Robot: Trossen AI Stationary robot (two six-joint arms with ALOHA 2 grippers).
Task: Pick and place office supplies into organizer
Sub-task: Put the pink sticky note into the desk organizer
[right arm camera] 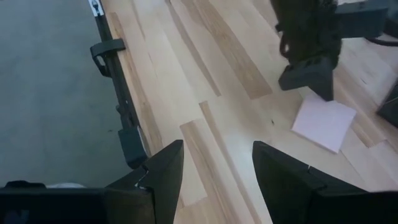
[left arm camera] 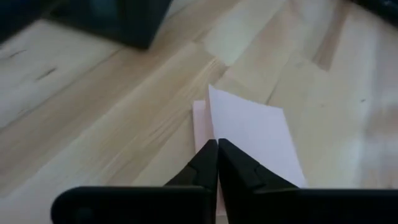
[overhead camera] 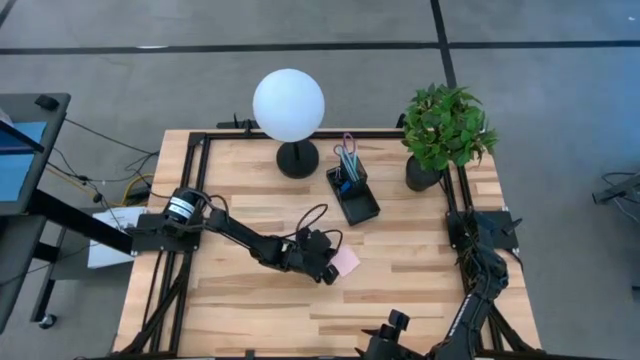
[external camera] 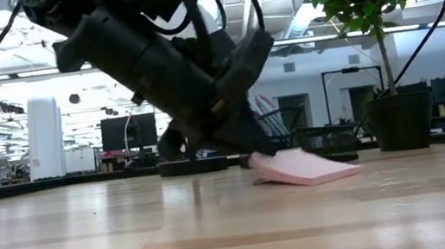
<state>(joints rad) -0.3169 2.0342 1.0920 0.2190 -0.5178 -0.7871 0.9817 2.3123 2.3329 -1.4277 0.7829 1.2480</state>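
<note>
From above I see scissors (overhead camera: 347, 152) and pens already in the organizer (overhead camera: 352, 194), while my left gripper (left arm camera: 217, 163), wrist view, pinches the pink sticky-note pad (left arm camera: 249, 134) on the table (overhead camera: 400, 290); right gripper (right arm camera: 217, 168) idles apart.

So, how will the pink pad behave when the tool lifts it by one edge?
The pink pad is probably light and floppy: in the left wrist view its top sheet already lifts apart. The left tool, shut on that edge, may peel sheets rather than raise the whole pad.
</note>
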